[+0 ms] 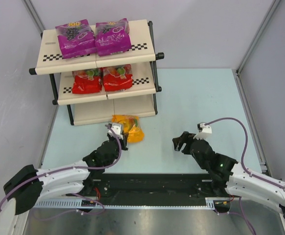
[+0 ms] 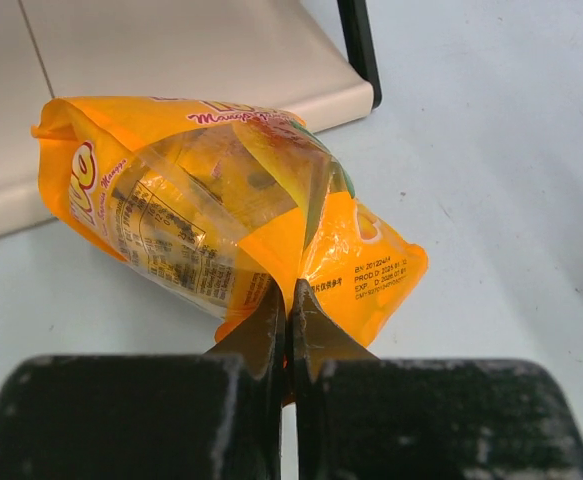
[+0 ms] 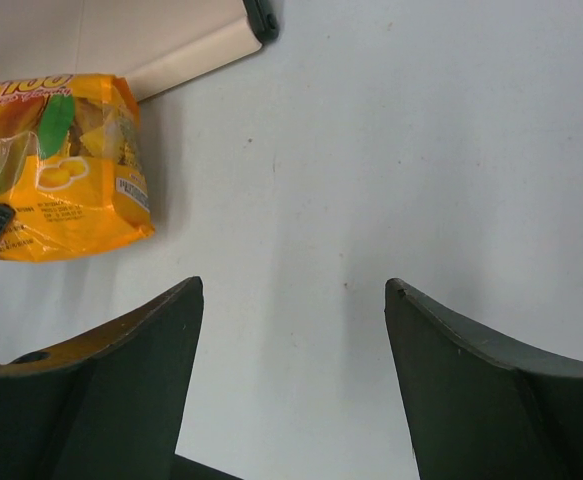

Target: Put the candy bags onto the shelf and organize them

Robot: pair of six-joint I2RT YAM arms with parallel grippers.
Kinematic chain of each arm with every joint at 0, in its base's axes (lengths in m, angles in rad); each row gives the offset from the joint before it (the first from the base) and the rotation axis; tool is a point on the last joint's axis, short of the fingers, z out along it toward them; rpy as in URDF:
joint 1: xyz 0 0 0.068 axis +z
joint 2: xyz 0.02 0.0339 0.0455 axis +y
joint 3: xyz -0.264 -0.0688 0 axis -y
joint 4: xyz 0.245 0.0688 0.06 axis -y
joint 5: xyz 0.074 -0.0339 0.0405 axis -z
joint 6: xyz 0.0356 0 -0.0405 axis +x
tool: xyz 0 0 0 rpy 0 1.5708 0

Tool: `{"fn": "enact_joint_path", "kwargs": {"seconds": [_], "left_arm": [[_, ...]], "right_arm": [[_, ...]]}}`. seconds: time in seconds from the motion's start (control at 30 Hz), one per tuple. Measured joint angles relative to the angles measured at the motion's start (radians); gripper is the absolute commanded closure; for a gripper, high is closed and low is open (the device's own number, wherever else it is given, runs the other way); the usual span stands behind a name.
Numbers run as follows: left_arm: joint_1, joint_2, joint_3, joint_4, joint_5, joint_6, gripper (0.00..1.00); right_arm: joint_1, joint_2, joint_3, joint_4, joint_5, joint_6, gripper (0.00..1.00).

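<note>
Left gripper (image 2: 286,300): you had it pinched on the near edge of the orange bag (image 2: 201,210).
Orange bag: was held up off the table (image 1: 196,98), at the shelf's (image 1: 143,33) bottom board.
Right gripper (image 3: 293,300): spread, over the table.
Top tier: purple bags (image 1: 75,38).
Middle tier: red bags (image 1: 86,81).

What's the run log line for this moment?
left gripper: shut on orange bag | right gripper: open, empty | shelf: purple bags top tier, red bags middle tier | orange bag: at bottom tier's front edge

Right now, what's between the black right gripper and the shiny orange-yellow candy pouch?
Only bare pale-blue table separates the right gripper from the orange-yellow candy pouch; top external and right wrist views show it.
</note>
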Motion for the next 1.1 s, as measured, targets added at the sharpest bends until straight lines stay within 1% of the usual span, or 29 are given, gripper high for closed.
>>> {"fn": "enact_joint_path", "kwargs": {"seconds": [0.13, 0.27, 0.47, 0.6, 0.83, 1.0, 1.1], "left_arm": [[0.049, 0.057, 0.031, 0.041, 0.079, 0.043, 1.00], [0.105, 0.081, 0.060, 0.068, 0.147, 0.070, 1.00], [0.240, 0.120, 0.104, 0.121, 0.242, 0.082, 1.00], [0.324, 0.177, 0.131, 0.167, 0.298, 0.084, 1.00], [0.480, 0.375, 0.164, 0.280, 0.398, 0.072, 1.00], [0.538, 0.506, 0.240, 0.347, 0.451, 0.066, 1.00], [0.555, 0.549, 0.276, 0.355, 0.474, 0.066, 1.00]], "right_arm": [[-0.027, 0.000, -0.010, 0.014, -0.026, -0.014, 0.22], [-0.053, 0.004, -0.019, 0.035, -0.047, -0.025, 0.22], [-0.101, 0.040, -0.048, 0.073, -0.094, -0.037, 0.22], [-0.126, 0.072, -0.055, 0.105, -0.120, -0.041, 0.22], [-0.168, 0.113, -0.059, 0.168, -0.165, -0.053, 0.22], [-0.200, 0.126, -0.059, 0.194, -0.193, -0.062, 0.21], [-0.217, 0.127, -0.061, 0.209, -0.208, -0.063, 0.21]]}}
